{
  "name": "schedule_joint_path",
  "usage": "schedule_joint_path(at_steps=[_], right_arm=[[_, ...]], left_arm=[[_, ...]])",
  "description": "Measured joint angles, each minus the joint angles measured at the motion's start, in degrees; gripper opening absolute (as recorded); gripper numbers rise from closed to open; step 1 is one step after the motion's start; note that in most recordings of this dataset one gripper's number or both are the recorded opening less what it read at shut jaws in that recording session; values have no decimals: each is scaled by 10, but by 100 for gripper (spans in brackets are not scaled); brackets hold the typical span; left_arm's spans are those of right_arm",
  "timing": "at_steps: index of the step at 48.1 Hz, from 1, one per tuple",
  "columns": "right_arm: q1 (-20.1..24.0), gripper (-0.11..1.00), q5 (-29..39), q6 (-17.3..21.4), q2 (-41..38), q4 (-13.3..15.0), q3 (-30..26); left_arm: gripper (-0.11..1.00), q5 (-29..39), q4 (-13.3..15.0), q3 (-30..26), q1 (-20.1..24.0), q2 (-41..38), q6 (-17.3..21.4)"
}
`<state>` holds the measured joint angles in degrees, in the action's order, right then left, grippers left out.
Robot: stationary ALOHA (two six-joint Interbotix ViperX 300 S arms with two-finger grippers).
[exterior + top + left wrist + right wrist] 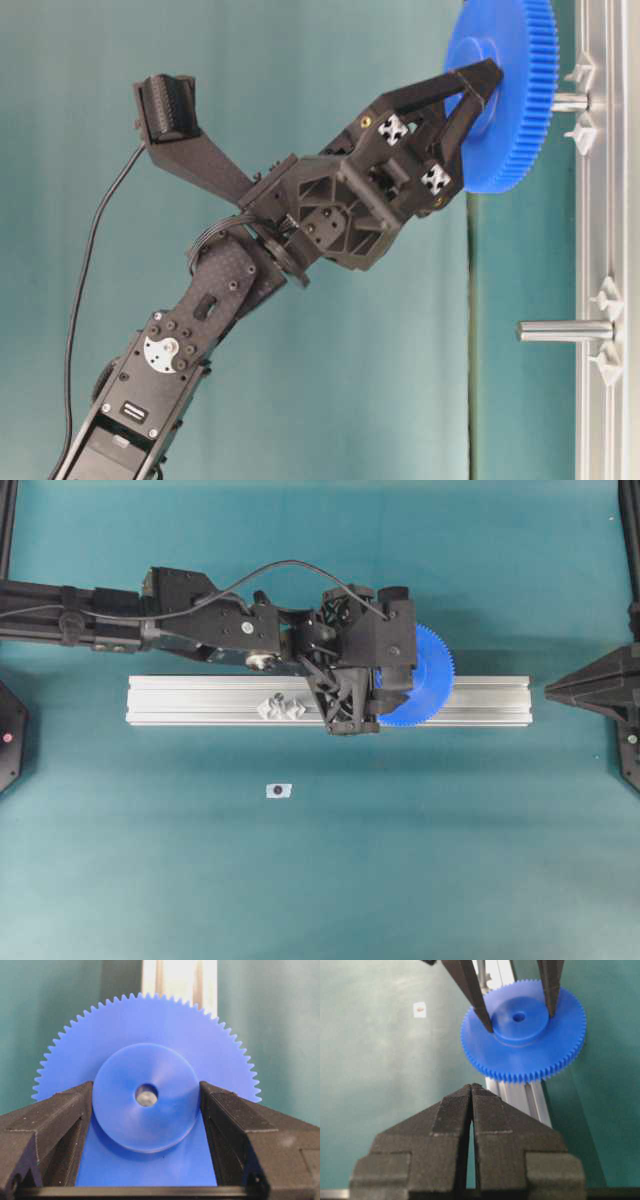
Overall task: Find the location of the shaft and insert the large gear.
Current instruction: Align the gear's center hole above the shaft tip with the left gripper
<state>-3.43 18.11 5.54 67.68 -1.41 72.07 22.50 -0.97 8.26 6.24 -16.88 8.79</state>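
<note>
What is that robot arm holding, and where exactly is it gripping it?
The left gripper holds the large gear, its two fingers clamped on opposite sides of the raised round hub. The right gripper holds nothing.

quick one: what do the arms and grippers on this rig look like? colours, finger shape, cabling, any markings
Both arms are matte black. The left gripper has long tapering fingers, ribbed printed housing with open trusswork, and small white checker-like patches by the finger bases. A black camera block sits on a bracket above the wrist; a thin dark cable loops along the arm. Silver screws and a round silver hub show lower down. The right gripper has wedge-shaped, layer-lined black fingers.
</note>
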Motion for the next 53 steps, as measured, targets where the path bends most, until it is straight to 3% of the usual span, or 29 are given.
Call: schedule_joint_path(at_steps=[17, 38, 53], right_arm=[[-1, 5, -1, 0, 0, 0, 0], [-1, 5, -3, 0, 0, 0, 0], [0, 5, -3, 0, 0, 0, 1]], left_arm=[[71, 16, 0, -17, 24, 0, -4], [71, 31, -1, -23, 24, 0, -12], [71, 39, -1, -58, 24, -14, -13]])
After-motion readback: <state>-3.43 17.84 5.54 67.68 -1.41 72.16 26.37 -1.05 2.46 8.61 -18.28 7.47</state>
